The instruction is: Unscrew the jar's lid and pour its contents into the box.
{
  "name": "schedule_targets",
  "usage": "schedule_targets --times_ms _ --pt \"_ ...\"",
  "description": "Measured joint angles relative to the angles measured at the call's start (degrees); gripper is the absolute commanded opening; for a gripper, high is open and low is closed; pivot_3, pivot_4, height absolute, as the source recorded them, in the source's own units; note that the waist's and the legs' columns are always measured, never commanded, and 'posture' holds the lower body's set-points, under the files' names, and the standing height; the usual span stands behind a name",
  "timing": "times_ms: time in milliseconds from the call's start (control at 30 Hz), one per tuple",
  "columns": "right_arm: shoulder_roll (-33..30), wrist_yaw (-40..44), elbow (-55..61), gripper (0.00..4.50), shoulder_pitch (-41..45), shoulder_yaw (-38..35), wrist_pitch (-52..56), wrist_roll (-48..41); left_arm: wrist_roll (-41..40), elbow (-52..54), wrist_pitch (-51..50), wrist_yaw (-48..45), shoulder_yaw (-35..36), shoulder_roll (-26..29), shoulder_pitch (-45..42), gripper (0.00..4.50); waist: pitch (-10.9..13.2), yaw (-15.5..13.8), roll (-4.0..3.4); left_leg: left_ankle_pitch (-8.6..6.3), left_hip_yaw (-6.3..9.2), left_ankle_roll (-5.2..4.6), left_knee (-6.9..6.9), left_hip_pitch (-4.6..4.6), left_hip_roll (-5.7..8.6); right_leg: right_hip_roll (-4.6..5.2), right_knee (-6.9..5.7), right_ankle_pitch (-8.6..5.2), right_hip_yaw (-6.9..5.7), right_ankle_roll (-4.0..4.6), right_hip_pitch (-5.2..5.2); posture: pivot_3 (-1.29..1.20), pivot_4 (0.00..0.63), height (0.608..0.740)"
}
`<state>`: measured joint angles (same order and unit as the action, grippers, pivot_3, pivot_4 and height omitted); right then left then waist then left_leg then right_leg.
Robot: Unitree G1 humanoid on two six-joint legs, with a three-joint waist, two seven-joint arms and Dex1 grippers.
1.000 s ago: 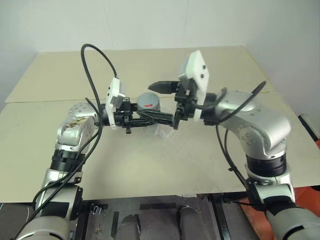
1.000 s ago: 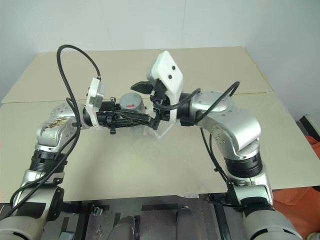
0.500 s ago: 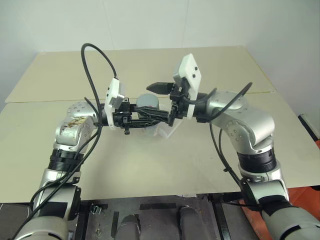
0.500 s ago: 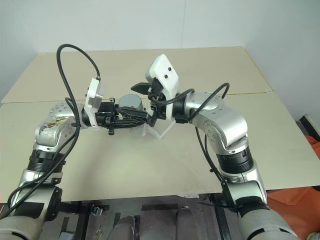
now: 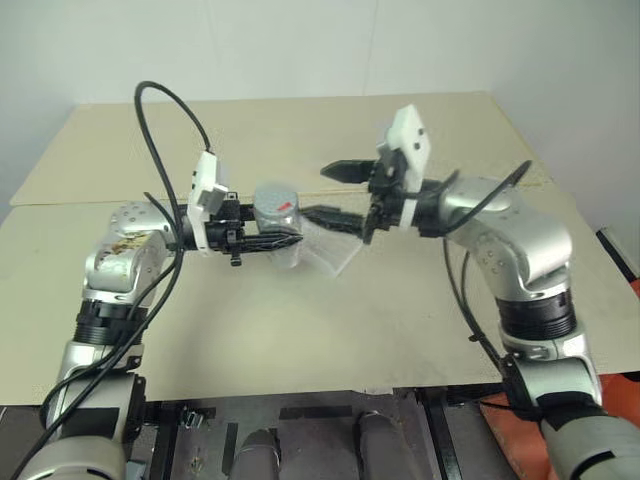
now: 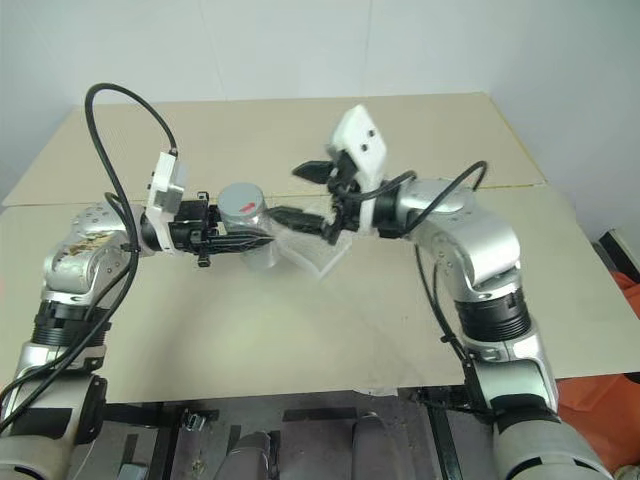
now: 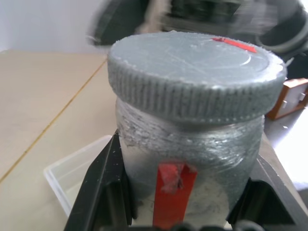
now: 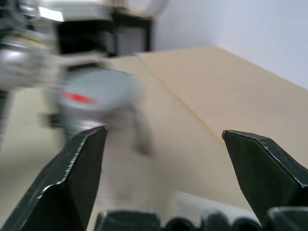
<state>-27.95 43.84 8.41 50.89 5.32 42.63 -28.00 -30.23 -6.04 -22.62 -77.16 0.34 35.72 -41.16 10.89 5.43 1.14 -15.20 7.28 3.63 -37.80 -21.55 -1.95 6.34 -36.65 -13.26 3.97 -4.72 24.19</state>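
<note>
My left gripper is shut on the jar, holding it upright above the table. Both black fingers clamp the cloudy wall on either side of a red mark. The grey ribbed lid, with a red streak on top, sits on the jar. The contents are hidden. My right gripper stands open, level with the lid and a short gap to its right, touching nothing. The clear box lies on the table just below and right of the jar.
The beige table has a seam running across it behind the arms. Open surface lies in front of and to both sides of the box. Something orange sits off the table's right front corner.
My right gripper, still open, has drawn back to the right, away from the lid. The jar stays in my left gripper.
</note>
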Motion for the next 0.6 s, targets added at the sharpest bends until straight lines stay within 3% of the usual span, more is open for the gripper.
schedule_targets --times_ms 333,600 --pt "-1.65 1.65 0.99 4.43 -1.4 -1.84 -0.31 -0.46 -1.32 2.4 -1.24 0.96 0.16 0.3 1.42 1.92 0.0 0.05 0.0 0.0 0.0 0.0 0.01 0.0 0.0 0.0 0.02 0.0 0.0 0.0 0.0 0.0 0.15 0.74" --pt "0.39 2.88 10.33 4.43 -2.08 -2.83 1.21 -7.35 0.64 -3.2 0.1 1.81 -1.55 -4.04 -1.68 1.92 0.0 0.05 0.0 0.0 0.0 0.0 0.01 0.01 0.0 0.0 0.01 0.0 0.0 0.0 -0.01 0.0 0.15 0.74"
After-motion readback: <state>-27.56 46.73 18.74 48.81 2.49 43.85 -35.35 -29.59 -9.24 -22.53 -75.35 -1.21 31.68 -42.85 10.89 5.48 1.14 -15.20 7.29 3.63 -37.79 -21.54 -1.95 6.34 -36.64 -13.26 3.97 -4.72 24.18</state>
